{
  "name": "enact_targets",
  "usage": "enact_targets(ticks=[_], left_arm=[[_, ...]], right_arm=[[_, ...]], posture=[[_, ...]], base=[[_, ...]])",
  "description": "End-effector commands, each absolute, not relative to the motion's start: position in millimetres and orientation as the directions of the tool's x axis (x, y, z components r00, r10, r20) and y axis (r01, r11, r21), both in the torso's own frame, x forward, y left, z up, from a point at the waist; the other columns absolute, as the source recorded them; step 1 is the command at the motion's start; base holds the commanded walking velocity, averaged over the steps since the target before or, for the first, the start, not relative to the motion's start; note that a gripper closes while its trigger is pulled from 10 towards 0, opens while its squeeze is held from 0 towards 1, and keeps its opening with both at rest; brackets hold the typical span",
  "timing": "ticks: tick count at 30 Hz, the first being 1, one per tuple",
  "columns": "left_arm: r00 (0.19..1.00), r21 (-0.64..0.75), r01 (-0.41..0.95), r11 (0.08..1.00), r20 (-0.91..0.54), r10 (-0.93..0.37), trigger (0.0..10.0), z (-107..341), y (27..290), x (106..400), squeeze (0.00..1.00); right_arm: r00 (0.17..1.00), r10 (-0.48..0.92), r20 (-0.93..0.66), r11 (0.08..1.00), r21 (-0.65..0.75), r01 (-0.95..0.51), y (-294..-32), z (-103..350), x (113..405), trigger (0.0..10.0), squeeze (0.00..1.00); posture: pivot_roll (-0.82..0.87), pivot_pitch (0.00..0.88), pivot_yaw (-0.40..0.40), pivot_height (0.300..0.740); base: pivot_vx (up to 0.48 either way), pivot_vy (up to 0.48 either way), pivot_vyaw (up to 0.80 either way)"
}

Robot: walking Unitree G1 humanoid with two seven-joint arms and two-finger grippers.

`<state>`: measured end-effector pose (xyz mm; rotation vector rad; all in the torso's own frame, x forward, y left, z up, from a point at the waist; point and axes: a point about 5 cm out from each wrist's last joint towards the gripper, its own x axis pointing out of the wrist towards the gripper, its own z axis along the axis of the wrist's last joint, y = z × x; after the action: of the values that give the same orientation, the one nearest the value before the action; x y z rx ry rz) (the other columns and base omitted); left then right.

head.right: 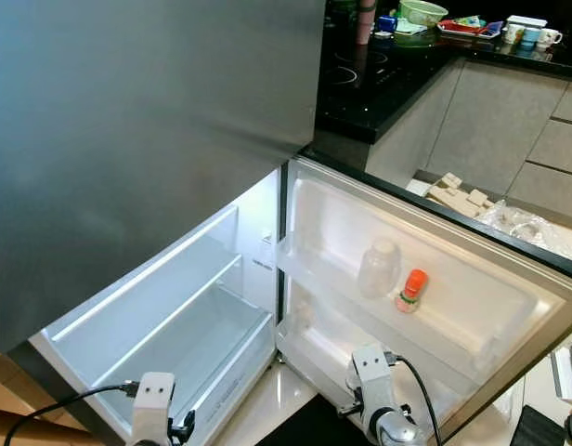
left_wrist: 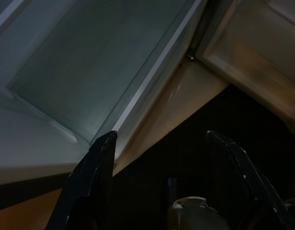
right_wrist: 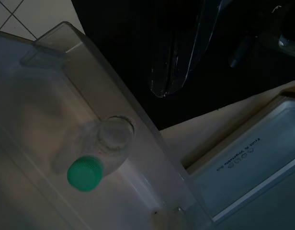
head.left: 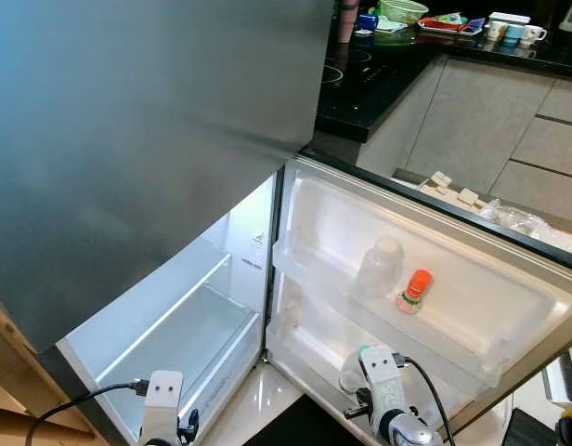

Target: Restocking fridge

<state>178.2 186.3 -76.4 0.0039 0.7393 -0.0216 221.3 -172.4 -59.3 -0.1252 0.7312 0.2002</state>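
Left gripper (left_wrist: 159, 143) hung wide open and empty above the fridge drawer (left_wrist: 85, 72). Right gripper's spread couldn't be judged; the green-capped bottle (right_wrist: 92, 160) stood in the lower door shelf (right_wrist: 138, 129).

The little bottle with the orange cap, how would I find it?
Look at the open fridge door. On its upper shelf stands the orange-capped bottle, beside a taller clear jar. It is the shelf's only brightly coloured thing.
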Motion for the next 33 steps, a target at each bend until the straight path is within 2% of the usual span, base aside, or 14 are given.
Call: enact_targets(ticks=[1,33], left_arm=[[0.722,-0.005,0.0,1.0,-0.692,-0.003,10.0,-78.8,186.5,175.6,0.0],[0.736,-0.03,-0.012,0.999,-0.677,-0.012,10.0,-75.4,184.0,183.4,0.0]], right_arm=[[0.713,0.136,-0.688,0.974,-0.04,-0.224,-172.5,-61.5,218.7,10.0,0.0],[0.705,0.201,-0.68,0.959,-0.011,-0.284,-162.6,-60.5,220.2,10.0,0.0]], posture=[[-0.09,0.0,-0.074,0.74],[-0.08,0.0,-0.073,0.74]], base=[[-0.262,0.0,0.0],[-0.31,0.0,0.0]])
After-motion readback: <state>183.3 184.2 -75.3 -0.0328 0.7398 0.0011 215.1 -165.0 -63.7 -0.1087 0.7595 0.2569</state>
